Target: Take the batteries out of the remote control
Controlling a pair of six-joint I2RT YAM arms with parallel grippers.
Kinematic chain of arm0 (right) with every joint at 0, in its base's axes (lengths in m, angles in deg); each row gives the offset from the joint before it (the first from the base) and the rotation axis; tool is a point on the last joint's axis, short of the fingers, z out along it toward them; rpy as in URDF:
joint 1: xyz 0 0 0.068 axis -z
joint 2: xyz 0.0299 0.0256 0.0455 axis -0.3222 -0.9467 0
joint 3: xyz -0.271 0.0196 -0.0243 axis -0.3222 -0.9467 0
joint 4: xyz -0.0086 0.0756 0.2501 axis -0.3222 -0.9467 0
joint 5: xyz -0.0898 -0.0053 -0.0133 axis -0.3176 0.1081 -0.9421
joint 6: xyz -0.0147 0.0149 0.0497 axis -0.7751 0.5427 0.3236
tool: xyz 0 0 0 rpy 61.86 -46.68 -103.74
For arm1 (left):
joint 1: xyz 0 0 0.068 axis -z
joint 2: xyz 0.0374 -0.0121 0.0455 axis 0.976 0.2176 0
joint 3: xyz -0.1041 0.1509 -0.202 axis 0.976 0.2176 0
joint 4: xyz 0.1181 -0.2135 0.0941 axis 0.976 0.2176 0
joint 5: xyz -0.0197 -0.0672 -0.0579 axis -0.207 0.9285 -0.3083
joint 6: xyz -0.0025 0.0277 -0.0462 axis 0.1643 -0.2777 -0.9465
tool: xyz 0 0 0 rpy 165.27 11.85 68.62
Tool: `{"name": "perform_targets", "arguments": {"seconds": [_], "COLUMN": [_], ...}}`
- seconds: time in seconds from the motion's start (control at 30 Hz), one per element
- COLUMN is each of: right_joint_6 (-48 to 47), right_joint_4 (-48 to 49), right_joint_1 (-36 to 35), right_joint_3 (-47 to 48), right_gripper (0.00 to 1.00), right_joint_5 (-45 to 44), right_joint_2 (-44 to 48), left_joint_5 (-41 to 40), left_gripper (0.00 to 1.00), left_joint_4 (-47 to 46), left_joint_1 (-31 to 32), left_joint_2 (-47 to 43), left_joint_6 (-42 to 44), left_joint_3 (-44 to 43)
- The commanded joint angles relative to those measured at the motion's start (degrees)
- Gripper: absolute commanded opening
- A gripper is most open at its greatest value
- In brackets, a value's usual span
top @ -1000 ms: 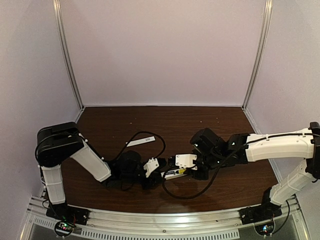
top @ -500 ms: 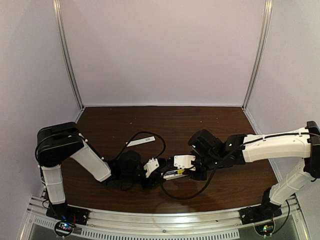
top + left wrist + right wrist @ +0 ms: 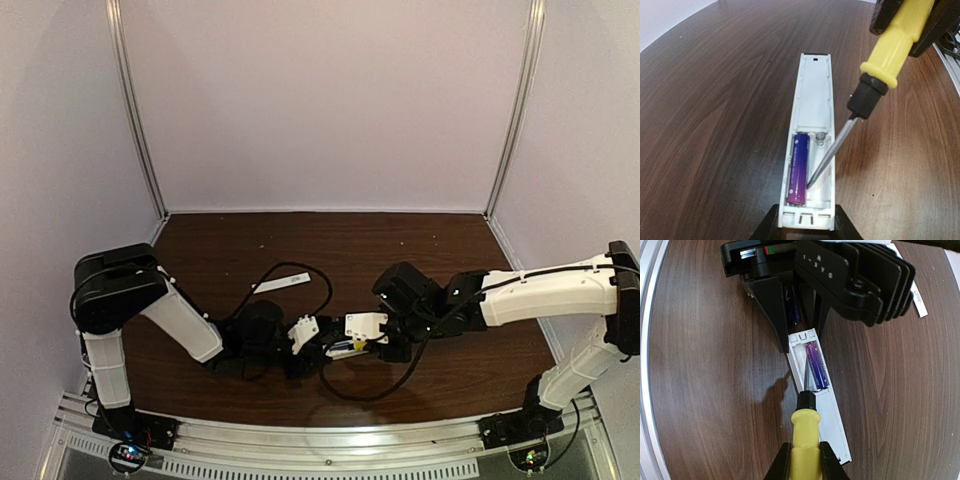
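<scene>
The right gripper (image 3: pixel 805 460) is pressed together on the yellow handle of the screwdriver (image 3: pixel 804 432). In the left wrist view the shaft comes in from 1 o'clock, and the tip rests in the vacant slot of the open bay. The left gripper (image 3: pixel 805 227) pinches the 6 o'clock end of the remote control (image 3: pixel 812 100), which lies flat on the table (image 3: pixel 715 125) with its bay facing up and its length running toward 12 o'clock. One battery (image 3: pixel 797 167) sits in the 9 o'clock slot, with the tip just beside it on its 3 o'clock side, near its 6 o'clock end. To do the step well, work the tip under the battery end farthest from the spring contact and lever up gently. Keep the shaft shallow so it does not skid over the casing. The left grip must hold firm so the remote control does not pivot. Whether the tip already touches the battery cannot be told. In the right wrist view the black body of the left gripper lies beyond the 12 o'clock end of the remote control. A dark bluish cylinder (image 3: pixel 793 307) shows between its fingers there and is probably the other battery, but shadow makes this uncertain. In the top view both grippers crowd the remote control, so little of it can be read. The cover strip (image 3: pixel 283 283) lies apart, toward 11 o'clock.
</scene>
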State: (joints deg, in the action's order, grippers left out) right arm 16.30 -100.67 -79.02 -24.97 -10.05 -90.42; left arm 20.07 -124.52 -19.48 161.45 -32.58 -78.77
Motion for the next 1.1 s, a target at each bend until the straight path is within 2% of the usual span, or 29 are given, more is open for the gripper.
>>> {"name": "perform_targets", "arguments": {"seconds": [0.0, 0.43, 1.07], "right_joint_6": [-0.6, -0.3, 6.28], "right_joint_4": [0.19, -4.55, -6.93], "right_joint_1": [-0.52, -3.77, -14.9], "right_joint_3": [1.41, 4.47, 8.04], "right_gripper": [0.0, 0.0, 0.0], "right_joint_5": [-4.95, -13.77, -28.28], "right_joint_2": [-2.06, -4.17, -11.21], "left_joint_5": [1.91, 2.9, 4.3], "left_gripper": [0.1, 0.1, 0.09], "left_joint_4": [-0.02, 0.01, 0.56], "left_joint_1": [0.3, 0.31, 0.21], "left_joint_2": [-1.23, -1.29, -0.89], "left_joint_6": [-0.48, -2.91, -4.28], "left_joint_3": [-1.11, -1.4, -2.16]}}
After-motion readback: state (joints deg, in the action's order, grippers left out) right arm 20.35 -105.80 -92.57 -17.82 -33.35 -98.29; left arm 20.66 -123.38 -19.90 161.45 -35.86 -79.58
